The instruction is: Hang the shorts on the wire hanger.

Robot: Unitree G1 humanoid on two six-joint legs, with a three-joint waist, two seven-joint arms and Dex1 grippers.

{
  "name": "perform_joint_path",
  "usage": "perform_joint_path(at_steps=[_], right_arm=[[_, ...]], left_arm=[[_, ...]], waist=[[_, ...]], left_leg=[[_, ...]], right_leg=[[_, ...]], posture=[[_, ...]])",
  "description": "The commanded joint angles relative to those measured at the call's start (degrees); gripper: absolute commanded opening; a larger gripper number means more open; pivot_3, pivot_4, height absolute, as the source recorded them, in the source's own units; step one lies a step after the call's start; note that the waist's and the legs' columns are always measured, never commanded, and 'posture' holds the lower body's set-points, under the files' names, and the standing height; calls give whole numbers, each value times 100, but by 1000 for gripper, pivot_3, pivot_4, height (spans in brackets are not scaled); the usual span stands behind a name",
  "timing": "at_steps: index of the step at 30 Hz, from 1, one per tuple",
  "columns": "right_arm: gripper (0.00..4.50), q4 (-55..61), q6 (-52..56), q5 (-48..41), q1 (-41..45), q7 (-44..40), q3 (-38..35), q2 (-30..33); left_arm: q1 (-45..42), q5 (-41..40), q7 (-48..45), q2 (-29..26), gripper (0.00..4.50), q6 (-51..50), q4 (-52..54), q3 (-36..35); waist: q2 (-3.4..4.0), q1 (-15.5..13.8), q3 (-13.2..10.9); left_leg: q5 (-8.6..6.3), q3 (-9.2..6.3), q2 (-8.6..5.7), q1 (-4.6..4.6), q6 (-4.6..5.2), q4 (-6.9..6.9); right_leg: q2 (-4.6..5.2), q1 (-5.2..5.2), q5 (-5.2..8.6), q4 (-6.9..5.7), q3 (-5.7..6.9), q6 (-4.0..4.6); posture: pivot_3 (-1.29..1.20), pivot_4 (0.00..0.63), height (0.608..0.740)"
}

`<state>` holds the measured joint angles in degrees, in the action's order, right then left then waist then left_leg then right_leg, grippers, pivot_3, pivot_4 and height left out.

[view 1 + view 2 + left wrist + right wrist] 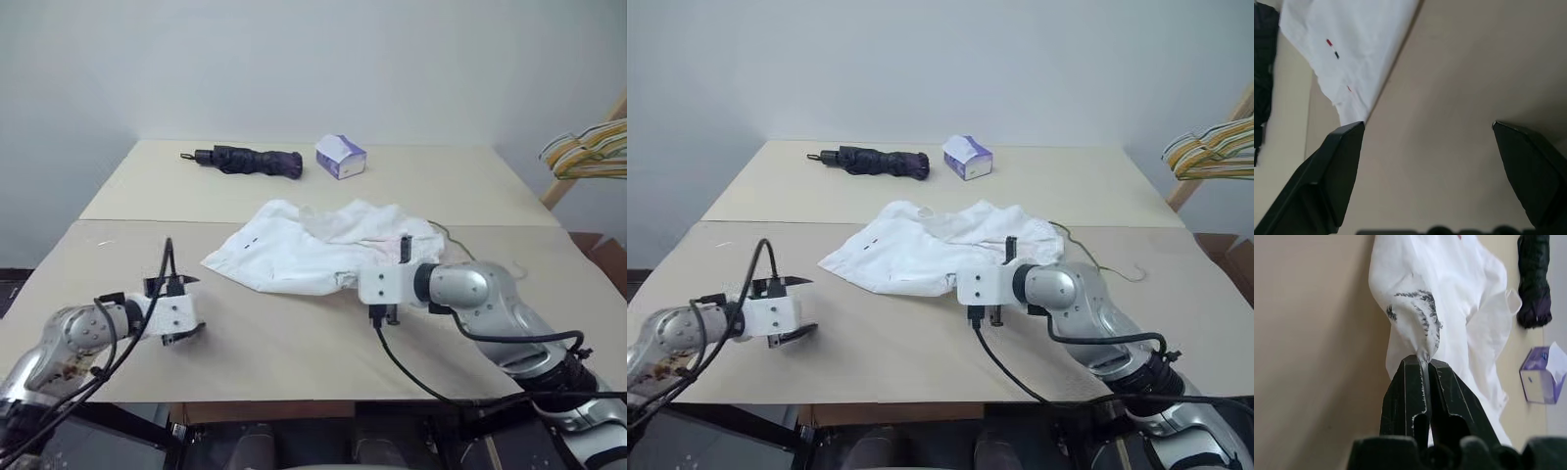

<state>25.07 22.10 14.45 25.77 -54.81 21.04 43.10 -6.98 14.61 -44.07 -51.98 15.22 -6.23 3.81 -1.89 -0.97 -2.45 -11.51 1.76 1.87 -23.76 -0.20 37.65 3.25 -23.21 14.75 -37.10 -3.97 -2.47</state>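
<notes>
Shorts (313, 250): white cloth, thin, matt, wrinkled; grey smudged marks on the fold pinched in the right pincer (1424, 363). Right pincer fingers (1403, 396): black hard plastic, scuffed, fine pale scratches. Left pincer (1427, 147) fingers (1339, 166): black plastic, smooth, slight sheen. Table (294, 343): beige board, matt, smooth, seam across the middle. Umbrella (250, 160) near far edge: dark fabric, matt, crumpled. Tissue box (340, 156) near far edge: purple-white cardboard, white paper sticking out. Wire hanger (1097, 262) by right edge: thin yellow-green wire, dull.
</notes>
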Motion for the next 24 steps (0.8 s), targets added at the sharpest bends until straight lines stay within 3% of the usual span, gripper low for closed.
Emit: perform_joint_path(at_steps=[1, 13, 17, 24], right_arm=[[19, 311, -355, -451, -109, -169, -558, 203], [19, 532, -568, -1077, -572, -305, -1074, 466], [0, 496, -582, -1026, -602, -229, -1059, 454], [0, 182, -700, -728, -681, 84, -922, 437]], left_arm=[[-381, 198, 305, 212, 4500, 116, -332, 151], [-1856, 817, 1228, 1116, 4500, 481, -2244, 749], [-2269, 938, 1365, 1308, 3601, 623, -2785, 928], [-2419, 844, 1394, 1226, 1314, 860, -3054, 884]], waist=[[-1, 4, 2], [-1, 59, 9], [-2, 77, 10], [-2, 168, 10]], left_leg=[[0, 1, 1, -1, 1, 0], [8, 1, 0, -3, 14, 5], [8, 1, -1, -4, 14, 7], [8, 1, 0, -8, 14, 7]], right_leg=[[0, 4, -3, -1, -1, 1], [-8, 15, -7, -6, -4, 1], [-8, 17, -7, -5, -4, 0], [-9, 15, -8, -6, -5, 1]], posture=[[14, 0, 740], [-23, 0, 740], [-34, 0, 740], [-45, 0, 740]])
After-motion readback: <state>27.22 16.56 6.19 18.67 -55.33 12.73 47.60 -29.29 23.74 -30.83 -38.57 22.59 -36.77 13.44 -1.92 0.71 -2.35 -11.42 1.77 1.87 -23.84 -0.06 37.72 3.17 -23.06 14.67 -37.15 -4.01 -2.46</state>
